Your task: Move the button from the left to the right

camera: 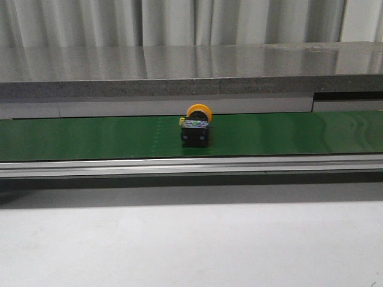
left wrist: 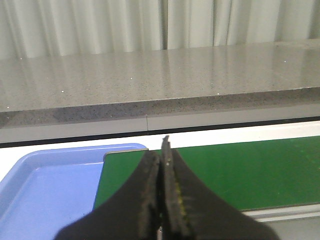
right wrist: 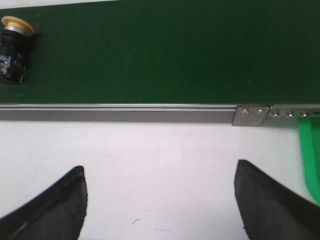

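Note:
The button (camera: 196,125), a yellow-orange cap on a black boxy body, lies on its side near the middle of the green belt (camera: 90,137). It also shows in the right wrist view (right wrist: 14,47), at the edge of the picture. My right gripper (right wrist: 160,187) is open and empty over the white table, on the near side of the belt's metal rail, well apart from the button. My left gripper (left wrist: 162,152) is shut with nothing between its fingers, over the belt's end beside a blue tray. Neither gripper shows in the front view.
A blue tray (left wrist: 45,185) lies beside the belt's end. An aluminium rail (camera: 191,166) runs along the belt's near edge. A grey stone ledge (camera: 179,72) and curtains stand behind. The rim of a green tray shows by the rail bracket.

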`<action>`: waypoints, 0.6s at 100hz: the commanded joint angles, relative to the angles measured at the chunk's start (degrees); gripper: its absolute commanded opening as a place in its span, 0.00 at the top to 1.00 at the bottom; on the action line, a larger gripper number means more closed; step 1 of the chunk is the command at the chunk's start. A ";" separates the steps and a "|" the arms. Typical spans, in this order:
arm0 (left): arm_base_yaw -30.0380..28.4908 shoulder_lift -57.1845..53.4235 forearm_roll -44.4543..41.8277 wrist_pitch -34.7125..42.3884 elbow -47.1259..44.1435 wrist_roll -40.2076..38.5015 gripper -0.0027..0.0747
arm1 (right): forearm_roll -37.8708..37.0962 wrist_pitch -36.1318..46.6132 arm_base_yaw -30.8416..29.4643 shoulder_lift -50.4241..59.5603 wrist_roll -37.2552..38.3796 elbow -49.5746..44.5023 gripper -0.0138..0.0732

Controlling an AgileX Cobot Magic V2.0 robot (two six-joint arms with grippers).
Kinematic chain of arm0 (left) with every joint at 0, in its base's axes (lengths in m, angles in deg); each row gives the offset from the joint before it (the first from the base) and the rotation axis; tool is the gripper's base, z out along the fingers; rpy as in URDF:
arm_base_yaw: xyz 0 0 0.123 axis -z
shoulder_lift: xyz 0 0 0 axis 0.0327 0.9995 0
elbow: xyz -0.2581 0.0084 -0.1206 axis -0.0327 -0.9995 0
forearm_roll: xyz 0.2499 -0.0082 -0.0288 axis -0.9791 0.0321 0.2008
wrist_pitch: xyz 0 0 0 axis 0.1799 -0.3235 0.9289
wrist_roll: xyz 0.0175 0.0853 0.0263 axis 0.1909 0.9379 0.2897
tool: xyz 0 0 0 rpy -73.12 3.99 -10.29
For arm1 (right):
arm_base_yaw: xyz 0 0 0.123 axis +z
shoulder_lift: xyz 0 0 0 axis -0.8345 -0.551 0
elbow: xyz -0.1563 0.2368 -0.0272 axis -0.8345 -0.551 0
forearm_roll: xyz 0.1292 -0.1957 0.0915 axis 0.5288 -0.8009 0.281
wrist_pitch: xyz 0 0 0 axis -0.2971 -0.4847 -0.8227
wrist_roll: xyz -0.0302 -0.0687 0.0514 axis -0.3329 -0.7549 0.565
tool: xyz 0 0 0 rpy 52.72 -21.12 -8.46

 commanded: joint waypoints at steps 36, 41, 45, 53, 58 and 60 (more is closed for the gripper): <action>0.41 0.33 0.31 4.79 1.52 0.16 0.99 | 2.31 6.00 9.27 -20.67 -0.72 14.44 0.15; 0.41 0.33 0.31 4.79 1.52 0.16 0.99 | 2.20 6.65 10.42 -23.59 -0.95 15.98 0.15; 0.41 0.33 0.31 4.79 1.52 0.16 0.99 | 2.20 6.93 11.26 -26.07 -0.95 17.36 0.15; 0.41 0.33 0.31 4.79 1.52 0.16 0.99 | 1.75 7.59 12.57 -30.26 -0.95 20.13 0.15; 0.41 0.33 0.31 4.79 1.52 0.16 0.99 | 1.26 7.66 13.30 -33.04 -0.95 21.85 0.15; 0.41 0.33 0.31 4.79 1.52 0.16 0.99 | 1.10 7.66 13.55 -33.71 -0.95 22.57 0.15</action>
